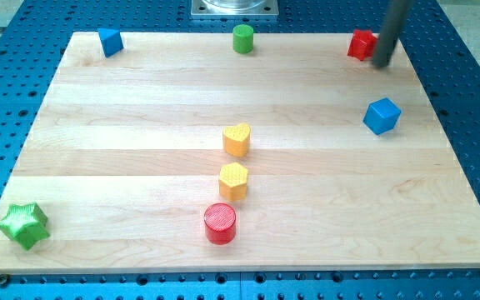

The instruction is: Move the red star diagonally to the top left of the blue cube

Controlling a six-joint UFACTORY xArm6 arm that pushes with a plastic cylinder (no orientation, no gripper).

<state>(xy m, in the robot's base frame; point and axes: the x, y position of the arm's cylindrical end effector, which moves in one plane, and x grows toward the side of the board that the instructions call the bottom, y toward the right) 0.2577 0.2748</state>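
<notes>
- No hand on this arm (plain rod): my tip (382, 62) touches the red star's (360, 44) right side.
- Blue cube (382, 116) nearer the view's bottom, below the star.
- Star at table (140, 100) top-right corner.

The red star (360, 44) lies flat at the board's far right corner, partly hidden; the blue cube (382, 116) sits near it, toward the view's bottom.

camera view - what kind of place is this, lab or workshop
Probably a robotics lab bench: a wooden board on a blue perforated table, small coloured blocks such as the blue cube, and my tip beside the red star.
</notes>
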